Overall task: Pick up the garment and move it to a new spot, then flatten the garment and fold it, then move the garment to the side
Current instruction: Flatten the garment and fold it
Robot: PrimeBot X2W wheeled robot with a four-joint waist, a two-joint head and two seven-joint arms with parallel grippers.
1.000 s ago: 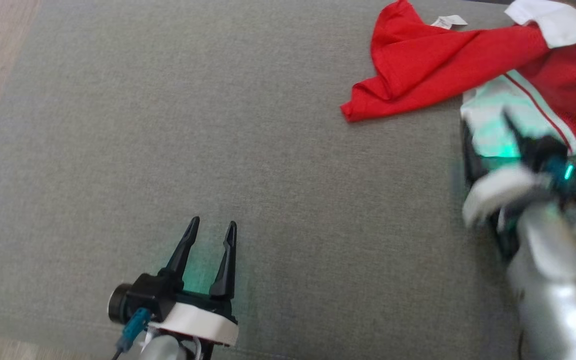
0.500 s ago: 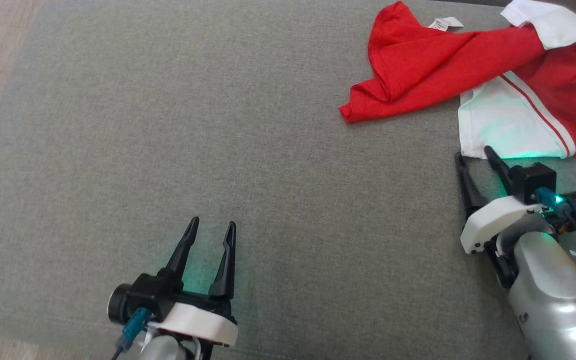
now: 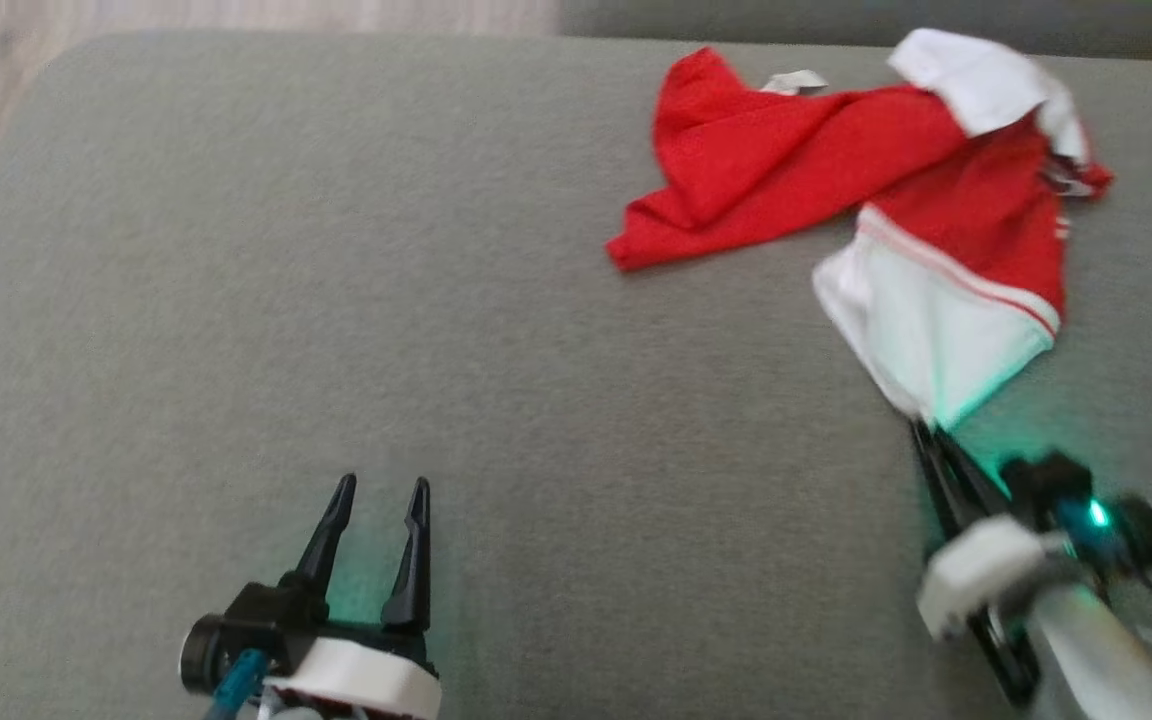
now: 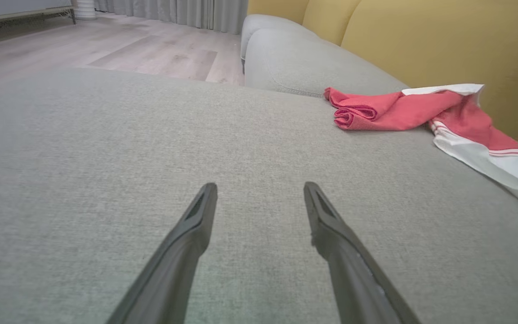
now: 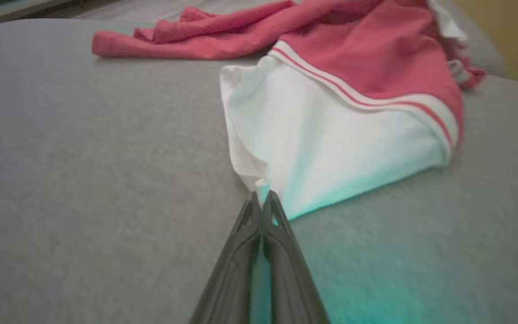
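One thin pinch: right gripper (image 3: pixel 924 428) clamped on garment (image 3: pixel 921 330) corner; left gripper (image 3: pixel 381 487) spread, idle. Risk: slip-out under drag.

Red-and-white garment (image 3: pixel 786 150) — thin red stripes — grey sofa cushion (image 3: pixel 336 300), yellow backrest (image 4: pixel 421 36)

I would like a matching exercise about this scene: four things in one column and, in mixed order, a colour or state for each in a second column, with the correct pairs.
Column one:
1. garment
2. left tool
3. right tool
4. sofa back

Column two:
a. yellow
b. shut on the garment's white corner
c. open, holding nothing
d. red and white, crumpled

Pairs: 1-d, 2-c, 3-b, 4-a
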